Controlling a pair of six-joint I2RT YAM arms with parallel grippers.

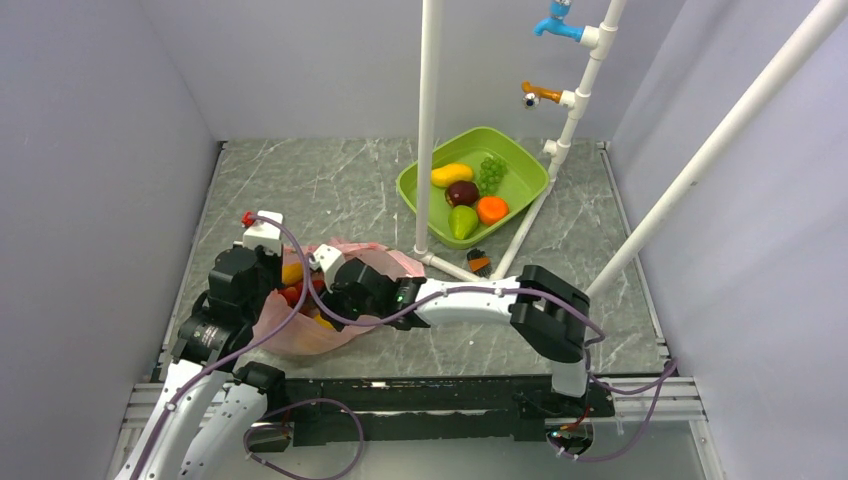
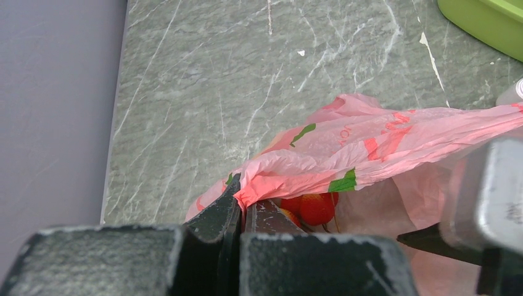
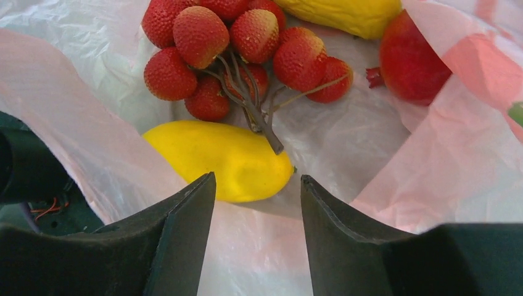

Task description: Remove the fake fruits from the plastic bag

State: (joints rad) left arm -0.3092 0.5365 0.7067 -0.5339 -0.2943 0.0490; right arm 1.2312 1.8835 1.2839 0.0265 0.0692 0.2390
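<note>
Several fake fruits (image 3: 247, 37) lie inside the pink plastic bag (image 3: 432, 185).

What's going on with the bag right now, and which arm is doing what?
The left fingers are shut on the edge of the pink bag and hold its mouth up. The right fingers are inside the bag, open, with their tips on either side of a yellow fruit. A red berry cluster, another yellow fruit and a red pomegranate also lie in the bag. The green tub beyond holds other fruit.
</note>
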